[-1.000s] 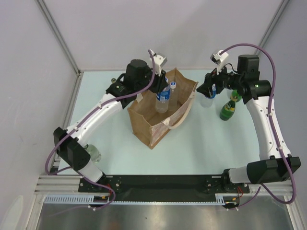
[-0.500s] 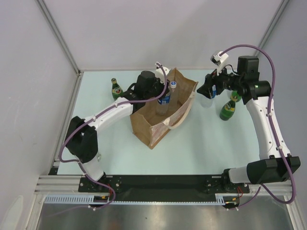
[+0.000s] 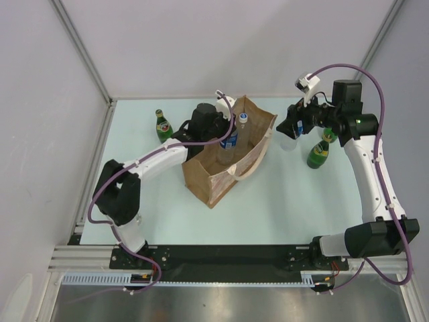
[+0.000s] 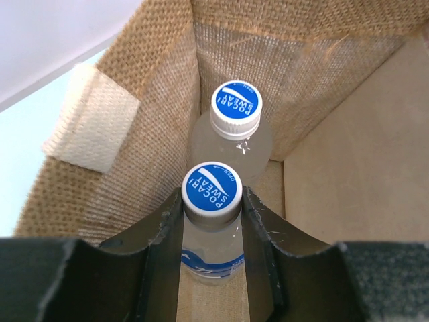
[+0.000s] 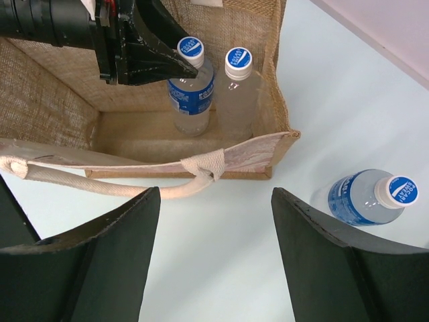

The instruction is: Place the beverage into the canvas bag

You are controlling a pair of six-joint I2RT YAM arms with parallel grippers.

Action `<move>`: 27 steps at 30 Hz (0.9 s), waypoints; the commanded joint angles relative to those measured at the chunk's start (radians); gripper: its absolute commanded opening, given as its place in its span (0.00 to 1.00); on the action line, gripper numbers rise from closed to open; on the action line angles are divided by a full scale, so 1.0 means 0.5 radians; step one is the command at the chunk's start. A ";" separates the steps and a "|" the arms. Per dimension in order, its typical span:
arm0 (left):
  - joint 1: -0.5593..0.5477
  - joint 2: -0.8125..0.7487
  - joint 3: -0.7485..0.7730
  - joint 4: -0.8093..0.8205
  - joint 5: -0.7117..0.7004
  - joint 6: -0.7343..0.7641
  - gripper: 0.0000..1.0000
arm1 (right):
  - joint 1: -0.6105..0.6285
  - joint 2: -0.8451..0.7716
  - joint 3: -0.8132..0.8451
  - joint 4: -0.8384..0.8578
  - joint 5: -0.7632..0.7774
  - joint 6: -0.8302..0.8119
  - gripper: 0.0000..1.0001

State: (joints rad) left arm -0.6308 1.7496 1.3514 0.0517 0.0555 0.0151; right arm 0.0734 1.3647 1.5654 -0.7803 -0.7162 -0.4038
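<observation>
The tan canvas bag [image 3: 216, 173] stands open at mid-table, with cream handles. My left gripper [image 4: 212, 201] reaches down into it and is shut on the neck of a blue-capped Pocari Sweat bottle [image 4: 211, 190], which is upright with its base low in the bag. A second such bottle [image 4: 236, 111] stands just behind it in the bag's corner. Both show in the right wrist view [image 5: 191, 87], inside the bag [image 5: 53, 100]. My right gripper [image 5: 216, 194] is open and empty above the table, right of the bag. A third Pocari bottle [image 5: 372, 198] stands on the table beside it.
Two green glass bottles [image 3: 319, 154] [image 3: 328, 134] stand near the right arm. Another green bottle [image 3: 161, 124] stands left of the bag. A cream handle [image 5: 100, 184] droops over the bag's near edge. White walls close the table's back and sides.
My left arm has swung in and lowered the bottle from above the bag's rim down into the bag. The left green bottle is now uncovered. The right arm has barely moved.
</observation>
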 commanded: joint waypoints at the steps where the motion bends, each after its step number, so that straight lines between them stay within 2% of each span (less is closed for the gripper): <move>1: 0.034 -0.035 -0.049 0.289 -0.071 0.016 0.25 | -0.018 -0.039 -0.008 0.036 -0.019 -0.036 0.73; 11: 0.034 -0.192 -0.150 0.302 -0.185 -0.012 0.65 | -0.021 -0.005 -0.008 0.030 -0.010 -0.039 0.73; 18: 0.037 -0.336 -0.141 0.244 -0.206 0.001 0.71 | -0.033 0.053 0.035 0.045 0.033 0.022 0.73; 22: 0.037 -0.471 -0.068 0.130 -0.228 -0.009 0.77 | -0.076 0.121 0.081 0.100 0.122 0.206 0.72; 25: 0.037 -0.603 -0.058 0.062 -0.264 -0.015 0.91 | -0.107 0.188 0.121 0.143 0.230 0.331 0.71; 27: 0.037 -0.716 -0.064 0.016 -0.298 -0.015 0.95 | -0.116 0.246 0.155 0.171 0.328 0.384 0.70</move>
State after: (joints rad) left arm -0.6186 1.5188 1.2739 0.0895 -0.0544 0.0029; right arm 0.0299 1.4471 1.5787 -0.7628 -0.6445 -0.3107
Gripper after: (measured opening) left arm 0.909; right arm 0.710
